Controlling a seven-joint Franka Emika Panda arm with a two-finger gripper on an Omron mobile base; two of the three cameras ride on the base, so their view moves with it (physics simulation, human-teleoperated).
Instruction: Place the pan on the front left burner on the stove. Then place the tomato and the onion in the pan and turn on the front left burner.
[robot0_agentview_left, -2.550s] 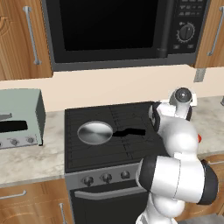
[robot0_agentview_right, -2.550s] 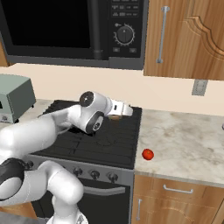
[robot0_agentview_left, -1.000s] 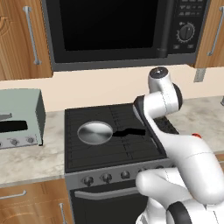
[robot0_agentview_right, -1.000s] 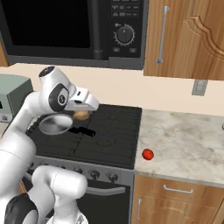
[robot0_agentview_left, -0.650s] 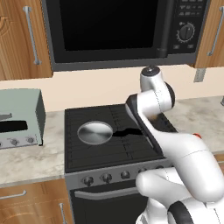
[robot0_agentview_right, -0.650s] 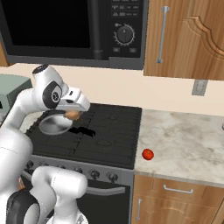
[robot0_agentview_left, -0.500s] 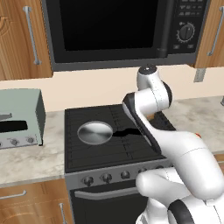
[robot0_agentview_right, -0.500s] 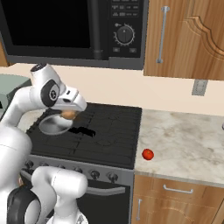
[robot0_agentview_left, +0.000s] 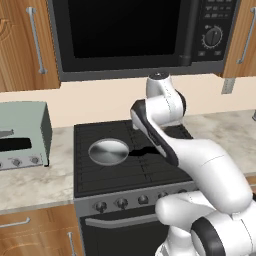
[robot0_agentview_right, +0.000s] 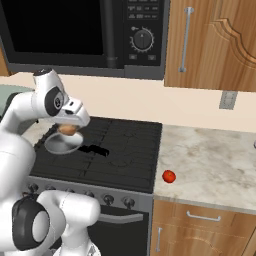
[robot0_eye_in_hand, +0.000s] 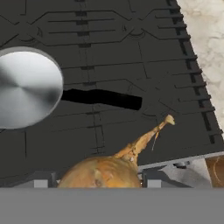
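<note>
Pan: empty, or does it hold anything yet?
Empty: the pan's bare silver base shows; the onion sits in the gripper.

The pan (robot0_agentview_left: 108, 152), shallow and silver-grey, sits on the front left burner (robot0_agentview_left: 100, 172) of the stove (robot0_agentview_right: 120, 150), its black handle pointing right. The tan-brown onion (robot0_agentview_right: 67, 130) hangs above the stove. The red tomato (robot0_agentview_right: 169, 176) lies on the desk just beside the stove's right edge.

Even, bright rendered light throughout; no blur or edge distortion noted. Soft sheen is seen on the pan (robot0_eye_in_hand: 26, 87); shadows are faint.
</note>
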